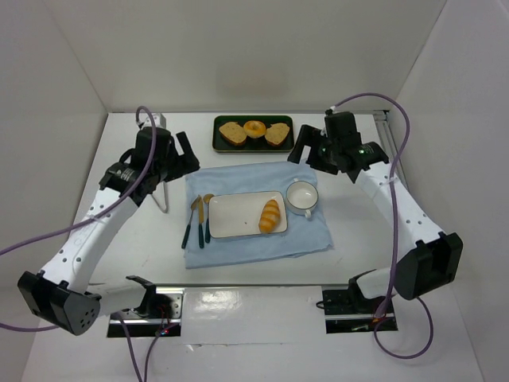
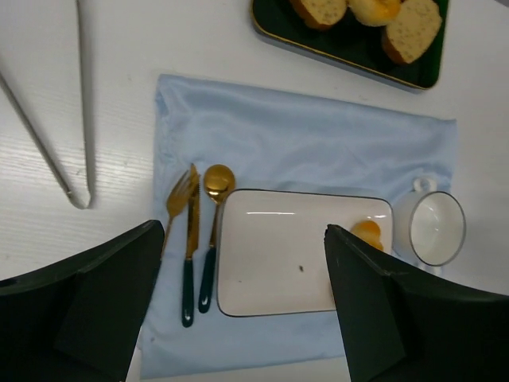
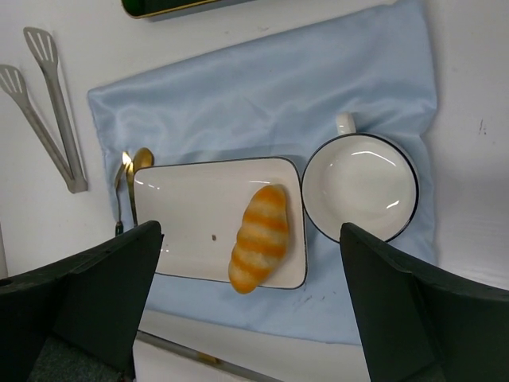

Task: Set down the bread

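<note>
Bread (image 1: 270,216) lies on the white plate (image 1: 235,215) mid-frame, left gripper (image 1: 184,155) and right gripper (image 1: 307,153) both spread empty, so placing looks finished; next, merely withdraw.

The left hand (image 2: 242,231) hangs over the worktop (image 2: 119,48), its two dark fingers (image 2: 95,310) spread wide with nothing between them. Below lies a pale blue cloth (image 2: 302,135) carrying a white plate (image 2: 278,263). The bread (image 2: 367,232) peeks out at the plate's right end, mostly hidden by one finger. A fork (image 2: 176,199), knife (image 2: 191,239) and spoon (image 2: 215,191) lie just left of the plate, and a white cup (image 2: 436,231) stands to its right. Metal tongs (image 2: 79,119) rest on the bare worktop. A dark tray (image 2: 350,56) with toast slices (image 2: 413,28) sits at the top edge.
</note>
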{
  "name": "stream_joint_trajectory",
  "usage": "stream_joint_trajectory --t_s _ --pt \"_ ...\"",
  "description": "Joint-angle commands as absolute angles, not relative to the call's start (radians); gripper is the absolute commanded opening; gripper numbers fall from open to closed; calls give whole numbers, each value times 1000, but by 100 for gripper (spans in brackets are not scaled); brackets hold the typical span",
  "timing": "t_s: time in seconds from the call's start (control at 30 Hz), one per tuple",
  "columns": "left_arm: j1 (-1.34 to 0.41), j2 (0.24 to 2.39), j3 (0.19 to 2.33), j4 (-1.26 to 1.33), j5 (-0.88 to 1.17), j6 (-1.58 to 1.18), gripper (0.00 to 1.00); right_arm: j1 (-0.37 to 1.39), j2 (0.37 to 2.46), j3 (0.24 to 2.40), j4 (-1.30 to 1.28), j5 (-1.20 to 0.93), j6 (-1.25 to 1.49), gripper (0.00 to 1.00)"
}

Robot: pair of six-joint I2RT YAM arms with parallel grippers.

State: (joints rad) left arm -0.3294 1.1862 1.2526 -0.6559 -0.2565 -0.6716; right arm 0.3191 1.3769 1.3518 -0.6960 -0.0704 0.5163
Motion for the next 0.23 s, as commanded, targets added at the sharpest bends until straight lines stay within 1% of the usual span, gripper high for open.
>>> stream_joint_trajectory --t_s 0.0,0.2 --pt "-383 1186 1333 -682 -239 -730 95 341 1350 1393 -686 -29 532 100" --pt "-497 1174 1355 -727 -230 -784 98 350 1339 1384 -686 -29 541 100"
